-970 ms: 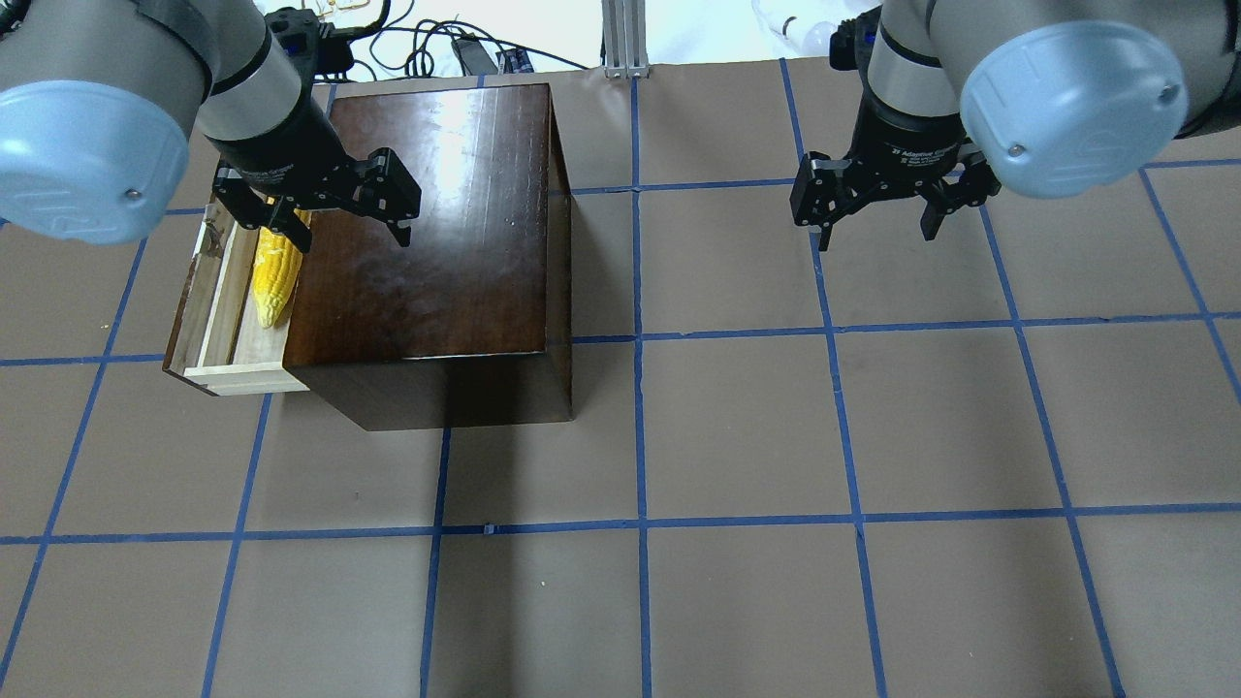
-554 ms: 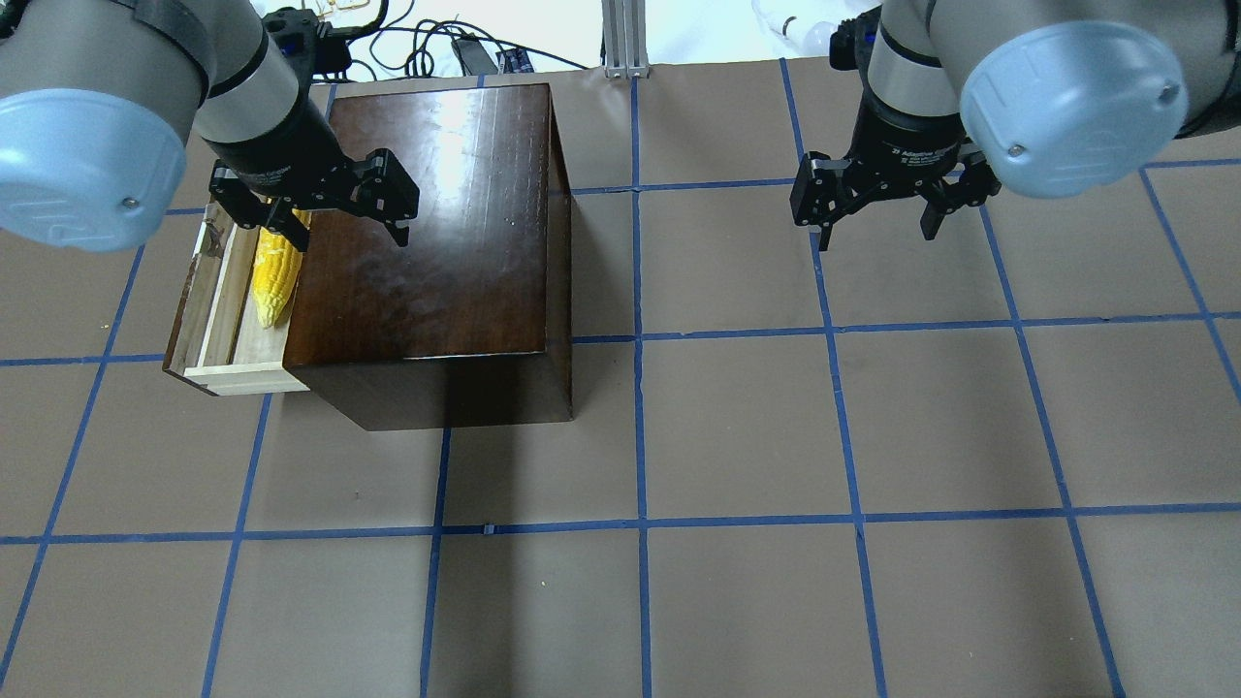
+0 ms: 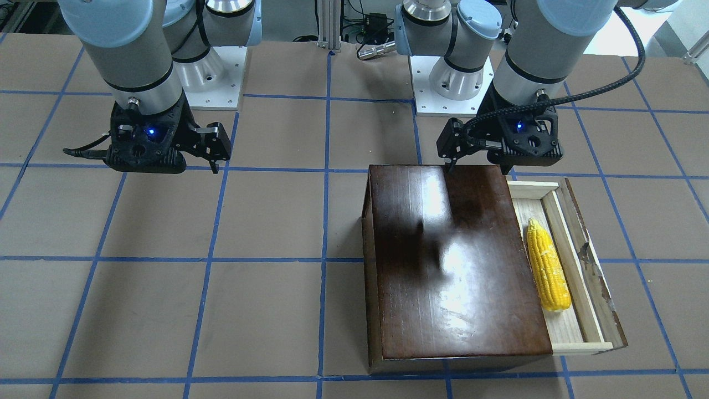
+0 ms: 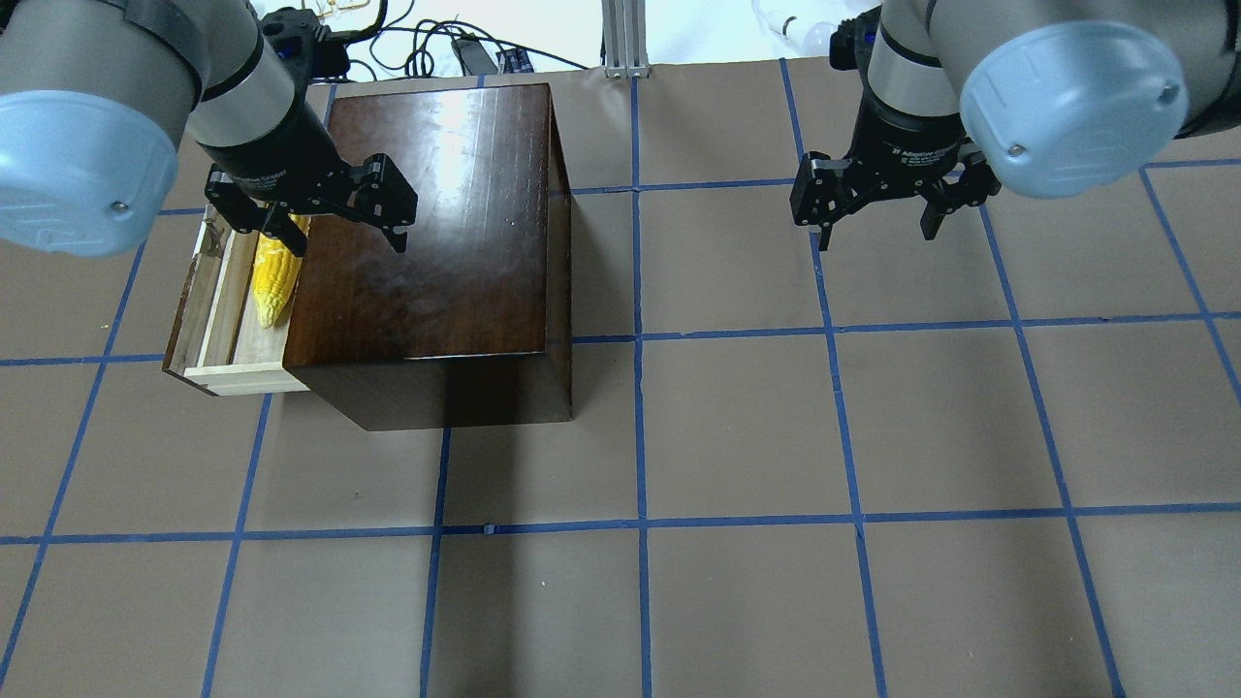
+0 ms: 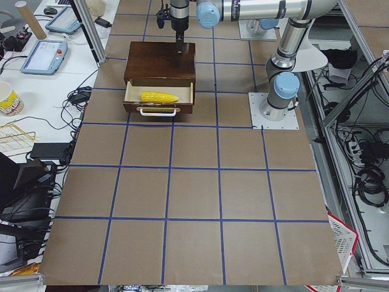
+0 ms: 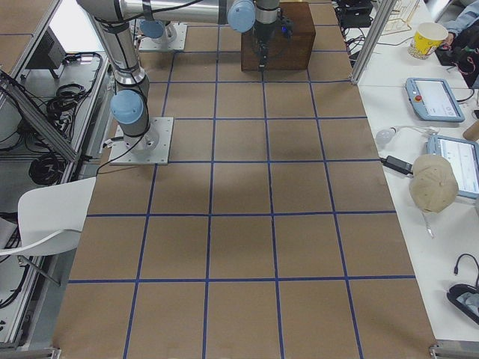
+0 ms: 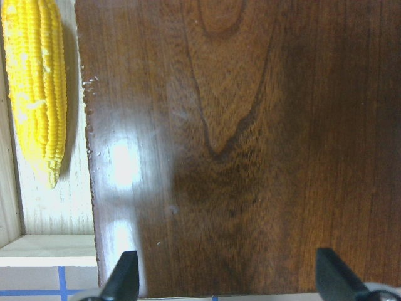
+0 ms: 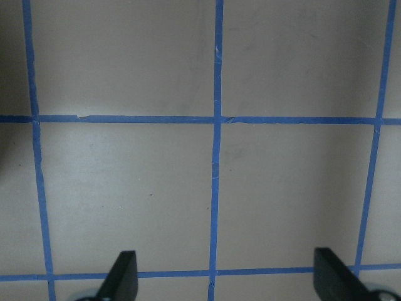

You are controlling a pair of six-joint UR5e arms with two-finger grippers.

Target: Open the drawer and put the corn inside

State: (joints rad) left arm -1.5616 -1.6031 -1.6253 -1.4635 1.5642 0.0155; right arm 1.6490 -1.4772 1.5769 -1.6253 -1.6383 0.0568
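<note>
The corn (image 3: 545, 266) lies lengthwise in the pulled-out drawer (image 3: 570, 327) of the dark-brown box (image 3: 454, 260). It also shows in the overhead view (image 4: 273, 276) and the left wrist view (image 7: 37, 88), apart from any finger. My left gripper (image 4: 346, 228) is open and empty. It hovers above the box top (image 4: 427, 223) near the drawer side, neither finger over the corn. My right gripper (image 4: 875, 228) is open and empty over bare table far to the right, and the right wrist view shows it (image 8: 225, 279) above only blue tape lines.
The drawer's dark chipped front panel (image 3: 595, 277) juts out at the box's side, with a white handle (image 5: 157, 112). The table (image 4: 737, 436) is brown with a blue tape grid. Cables and an aluminium post (image 4: 625, 39) lie past the far edge.
My left gripper has drifted slightly away from the corn, still open above the box. The corn, the drawer and the right arm have not moved.
</note>
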